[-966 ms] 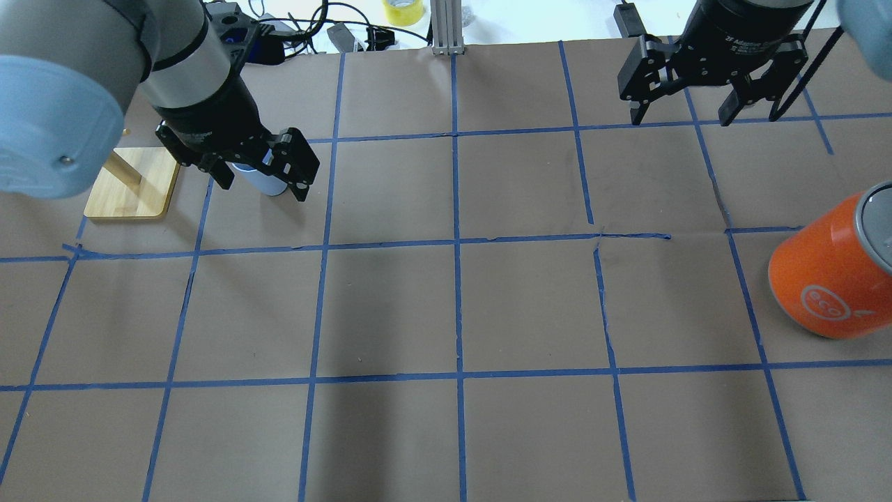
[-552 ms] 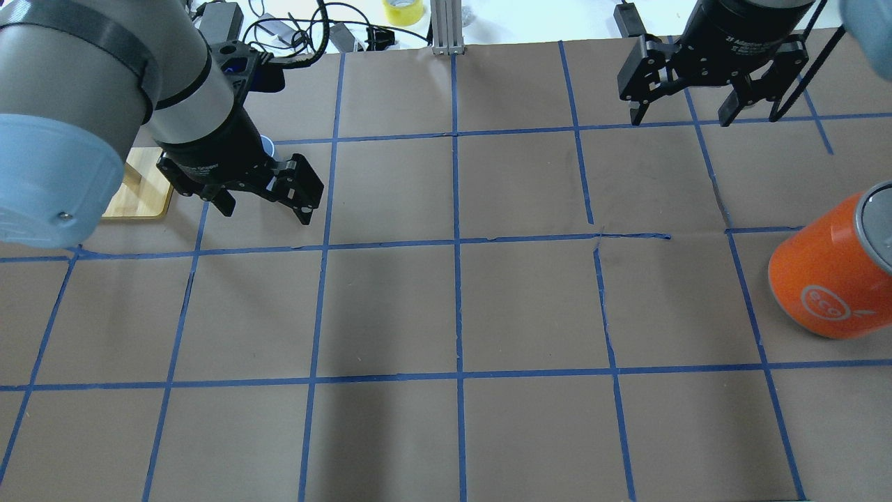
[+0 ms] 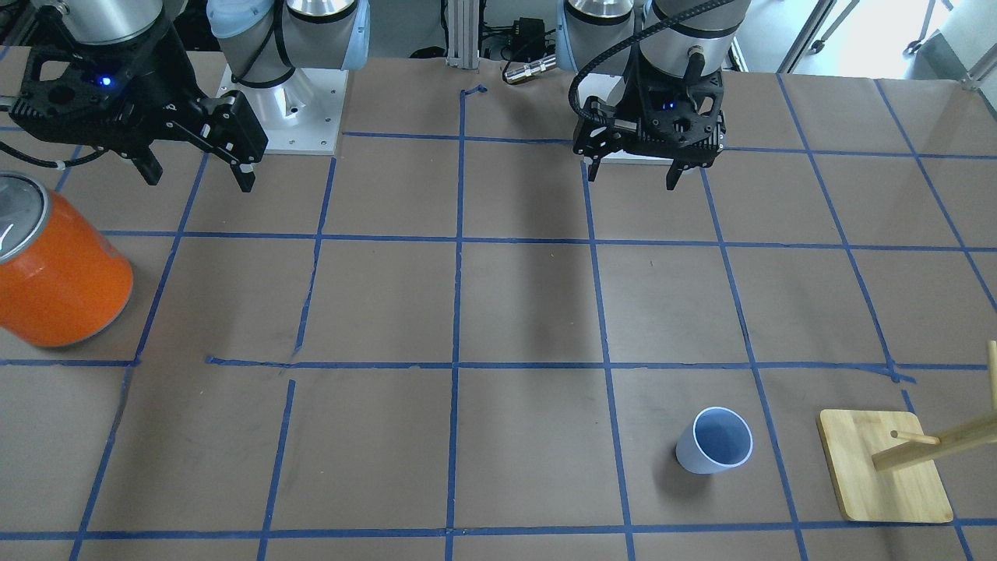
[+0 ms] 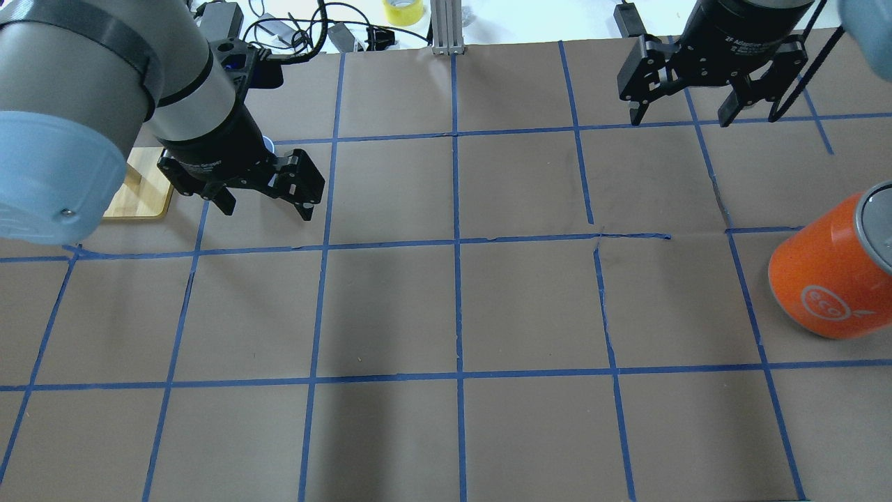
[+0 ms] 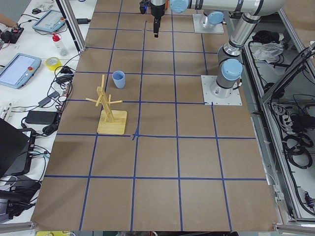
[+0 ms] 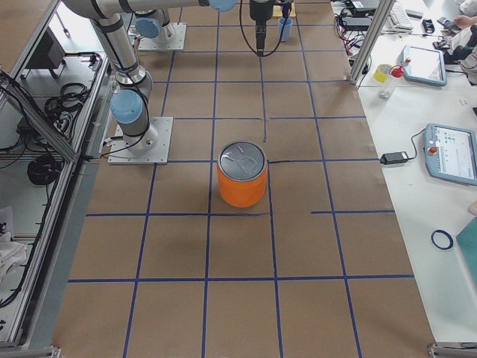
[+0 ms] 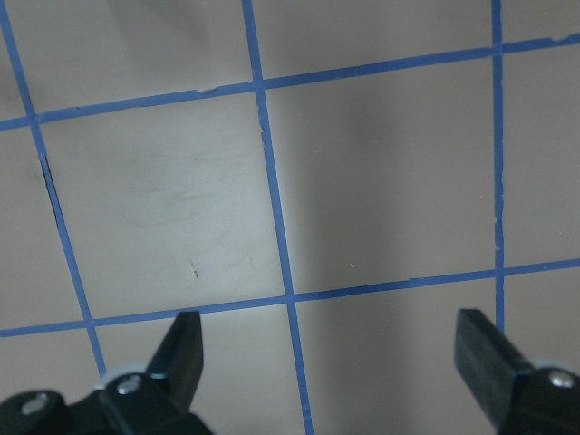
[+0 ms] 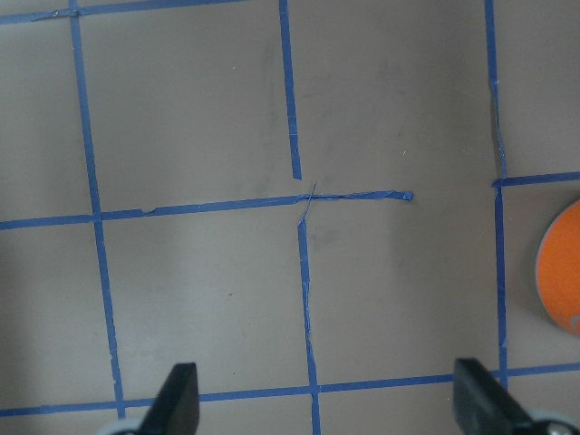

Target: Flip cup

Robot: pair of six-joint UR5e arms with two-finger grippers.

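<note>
The pale blue cup (image 3: 713,441) stands upright with its mouth up and the darker blue inside showing, beside a wooden peg stand (image 3: 880,467). It also shows in the exterior left view (image 5: 118,79). In the overhead view only a sliver of the cup (image 4: 269,144) shows behind my left wrist. My left gripper (image 3: 631,178) (image 4: 266,208) is open and empty, raised and drawn back from the cup. The left wrist view shows its fingers (image 7: 186,349) wide apart over bare table. My right gripper (image 3: 199,179) (image 4: 680,120) is open and empty, far from the cup.
A large orange can (image 4: 829,272) (image 3: 58,273) with a silver top stands on my right side, and its edge shows in the right wrist view (image 8: 562,272). The wooden stand (image 4: 139,192) is just left of my left gripper. Brown paper with a blue tape grid covers the table.
A second ago my open left gripper was high above the table. It has since moved slightly back toward me, leaving the cup standing. The right arm has not moved.
</note>
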